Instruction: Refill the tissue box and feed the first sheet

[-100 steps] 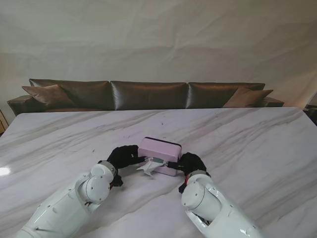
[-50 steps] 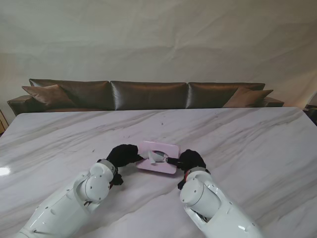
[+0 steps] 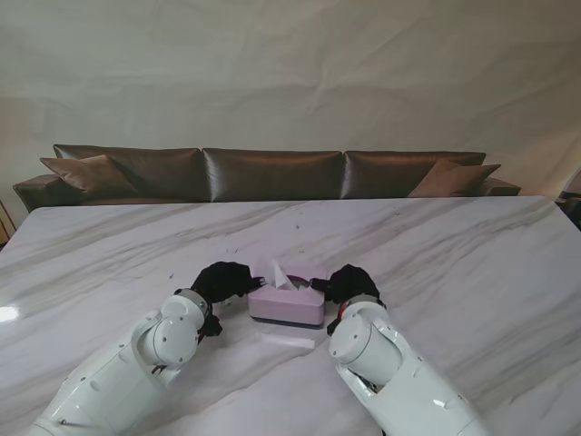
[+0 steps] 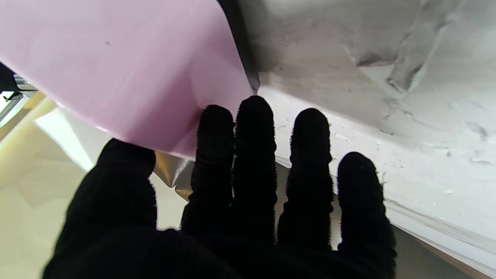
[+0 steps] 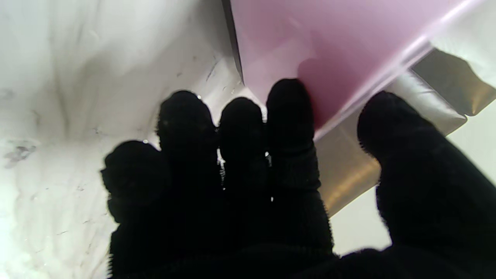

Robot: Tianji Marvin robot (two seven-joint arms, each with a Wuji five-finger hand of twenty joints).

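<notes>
The pink tissue box (image 3: 286, 305) is held upright just above the marble table (image 3: 454, 263), and a white sheet (image 3: 280, 275) pokes up from its top slot. My left hand (image 3: 221, 280), in a black glove, grips the box's left end. My right hand (image 3: 349, 283) grips the right end. In the left wrist view the thumb and fingertips (image 4: 217, 116) touch the pink wall (image 4: 116, 69). In the right wrist view one fingertip (image 5: 288, 97) presses the pink side (image 5: 329, 38), with the thumb beside the box's edge.
A dark leather sofa (image 3: 272, 173) runs along the table's far edge. A thin pale strip (image 3: 289, 341) shows on the marble just nearer to me than the box; I cannot tell whether it is a reflection.
The box has been turned from tilted, with its slot facing me, to upright just above the table. The sheet now points up. Both hands have stayed at its ends.
</notes>
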